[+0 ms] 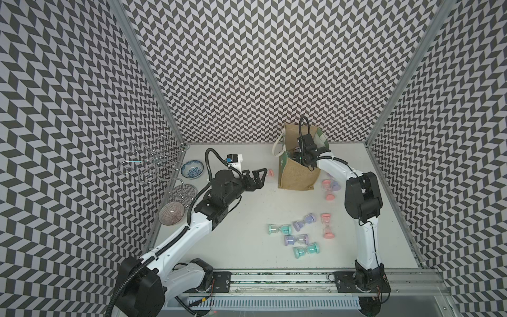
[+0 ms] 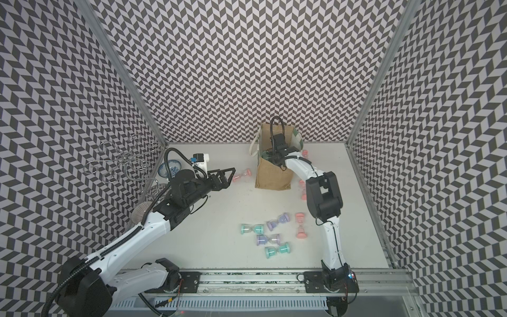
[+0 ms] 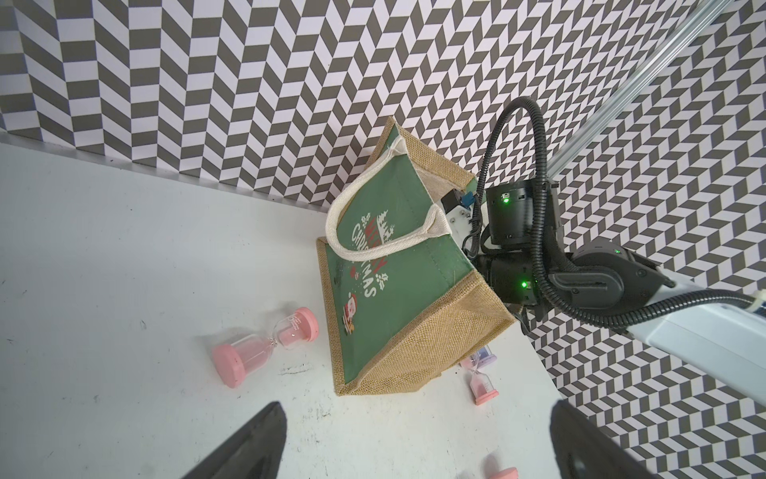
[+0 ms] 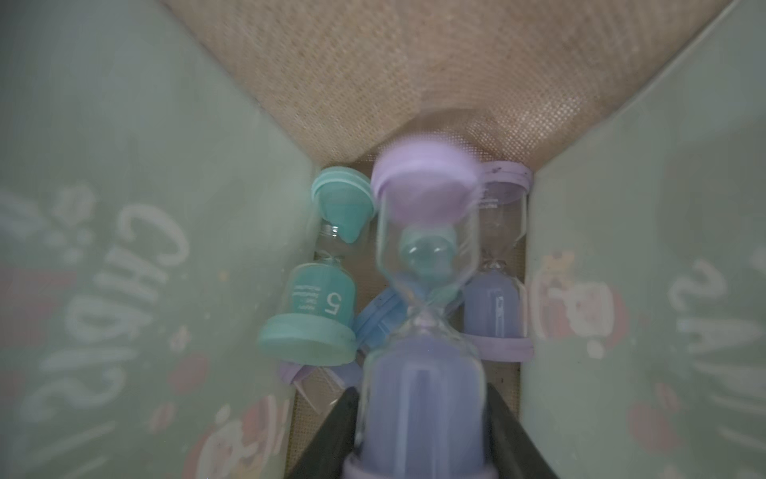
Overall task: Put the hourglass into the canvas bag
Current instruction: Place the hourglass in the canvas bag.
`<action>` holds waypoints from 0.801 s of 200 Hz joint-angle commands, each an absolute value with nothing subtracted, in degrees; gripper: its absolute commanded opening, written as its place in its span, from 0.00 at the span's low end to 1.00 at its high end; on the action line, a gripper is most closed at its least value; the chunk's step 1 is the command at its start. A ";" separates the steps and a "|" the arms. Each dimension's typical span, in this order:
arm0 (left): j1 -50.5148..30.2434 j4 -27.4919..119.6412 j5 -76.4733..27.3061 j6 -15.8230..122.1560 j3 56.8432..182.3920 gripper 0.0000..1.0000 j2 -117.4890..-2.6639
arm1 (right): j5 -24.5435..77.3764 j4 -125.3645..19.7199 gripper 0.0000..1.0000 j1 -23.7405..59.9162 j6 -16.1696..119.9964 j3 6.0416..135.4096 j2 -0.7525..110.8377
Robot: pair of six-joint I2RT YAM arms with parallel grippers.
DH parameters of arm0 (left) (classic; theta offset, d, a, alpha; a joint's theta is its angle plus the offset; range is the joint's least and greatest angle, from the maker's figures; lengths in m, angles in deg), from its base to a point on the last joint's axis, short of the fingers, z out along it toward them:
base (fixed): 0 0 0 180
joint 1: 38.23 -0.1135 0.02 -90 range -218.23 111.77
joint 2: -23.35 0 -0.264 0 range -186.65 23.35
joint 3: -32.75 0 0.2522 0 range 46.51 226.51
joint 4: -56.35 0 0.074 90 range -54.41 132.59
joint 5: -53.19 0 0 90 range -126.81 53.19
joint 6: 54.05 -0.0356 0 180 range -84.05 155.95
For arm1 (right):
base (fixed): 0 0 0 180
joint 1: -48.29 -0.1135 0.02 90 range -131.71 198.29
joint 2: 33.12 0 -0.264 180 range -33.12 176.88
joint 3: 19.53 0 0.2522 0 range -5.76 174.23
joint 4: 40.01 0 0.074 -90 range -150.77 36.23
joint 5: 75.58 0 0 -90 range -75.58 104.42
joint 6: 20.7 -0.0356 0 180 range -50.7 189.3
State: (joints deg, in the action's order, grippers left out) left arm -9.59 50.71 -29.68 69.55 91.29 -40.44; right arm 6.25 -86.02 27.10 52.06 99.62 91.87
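We are at the drop-in step: low centre of the right wrist view, our right claw seems to pinch the purple hourglass inside the bag, above a teal hourglass on its floor. Next we must spread it, then lift straight out past the rim. Our left claw hangs spread, centre-left.

Purple hourglass blurred, right hand mostly cut off
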 commanded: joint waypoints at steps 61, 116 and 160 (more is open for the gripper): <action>-10.67 51.90 -30.86 70.04 90.28 0.99 -38.09 | 5.11 -84.21 0.59 27.27 51.89 100.76 85.08; -11.16 50.49 -31.05 69.89 90.12 0.99 -36.33 | 9.31 -82.77 0.75 26.94 52.44 99.29 77.42; -11.56 48.26 -31.51 69.71 89.45 0.99 -33.23 | 8.18 -81.32 0.83 24.82 52.60 95.81 70.16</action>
